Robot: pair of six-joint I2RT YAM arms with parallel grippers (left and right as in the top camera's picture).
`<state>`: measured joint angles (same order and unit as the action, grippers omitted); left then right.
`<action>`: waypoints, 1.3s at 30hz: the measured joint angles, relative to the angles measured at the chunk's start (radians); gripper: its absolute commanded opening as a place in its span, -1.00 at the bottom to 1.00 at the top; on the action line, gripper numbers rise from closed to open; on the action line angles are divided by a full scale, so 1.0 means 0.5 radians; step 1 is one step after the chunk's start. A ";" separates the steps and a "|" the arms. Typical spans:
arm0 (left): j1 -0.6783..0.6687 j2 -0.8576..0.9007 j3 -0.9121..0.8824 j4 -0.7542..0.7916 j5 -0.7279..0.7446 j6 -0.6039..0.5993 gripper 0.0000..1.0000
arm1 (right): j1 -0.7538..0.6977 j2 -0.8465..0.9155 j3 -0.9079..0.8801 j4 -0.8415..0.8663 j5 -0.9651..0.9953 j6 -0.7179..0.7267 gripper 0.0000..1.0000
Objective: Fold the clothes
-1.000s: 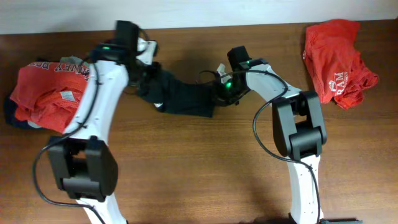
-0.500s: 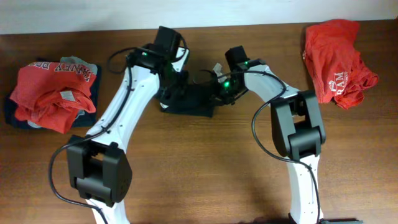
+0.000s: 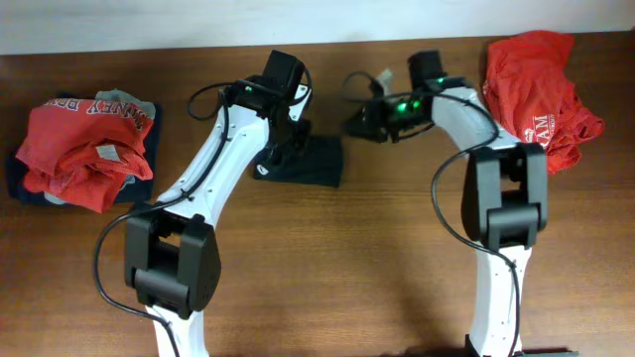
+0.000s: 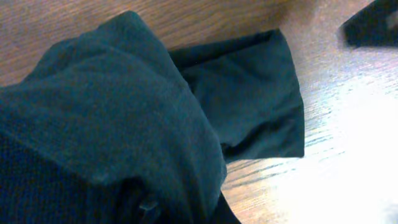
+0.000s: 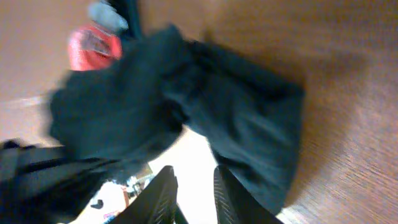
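A black T-shirt (image 3: 310, 161) lies bunched in a rough fold on the wooden table (image 3: 337, 268), midway across and toward its far edge. The left gripper (image 3: 280, 139) sits over the shirt's left edge. Its wrist camera sees dark cloth and the wooden table, but whether it clasps the fabric cannot be told. The right gripper (image 3: 357, 121) hangs just right of the shirt, apart from it, its 2 fingers (image 5: 163, 190) parted and empty. A red T-shirt with white lettering (image 3: 536, 84) sits crumpled at far right. 1 pile of red, grey and navy shirts (image 3: 84, 144) lies at far left.
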<state>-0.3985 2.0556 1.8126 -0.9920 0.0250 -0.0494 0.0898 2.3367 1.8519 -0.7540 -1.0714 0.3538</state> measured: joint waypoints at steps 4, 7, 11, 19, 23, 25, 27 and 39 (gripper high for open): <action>-0.002 0.000 0.000 0.033 0.000 -0.002 -0.99 | -0.085 -0.084 0.133 0.000 -0.070 0.037 -0.31; -0.011 0.000 0.000 0.069 0.001 -0.007 -0.80 | -0.185 -0.140 0.266 0.001 -0.129 0.072 -0.28; -0.053 0.000 0.001 0.130 0.013 -0.015 0.66 | -0.330 -0.188 0.374 -0.020 -0.188 0.095 -0.27; -0.164 0.000 0.001 0.255 0.085 -0.023 0.98 | -0.481 -0.198 0.388 -0.071 -0.226 0.121 -0.25; -0.183 0.000 0.001 0.334 0.146 -0.024 0.98 | -0.484 -0.198 0.388 -0.092 -0.234 0.121 -0.25; -0.179 0.000 0.001 0.385 0.185 -0.023 0.98 | -0.484 -0.198 0.388 -0.094 -0.241 0.115 -0.23; -0.170 0.000 0.002 0.425 0.220 -0.024 0.98 | -0.484 -0.198 0.388 -0.107 -0.243 0.102 -0.20; 0.085 -0.041 0.462 0.277 0.312 -0.031 0.98 | -0.386 -0.198 0.388 -0.586 0.034 -0.258 -0.13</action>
<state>-0.3557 2.0350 2.0438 -0.8536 0.1810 -0.0650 -0.1032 2.2375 2.0460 -1.0470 -1.0542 0.2249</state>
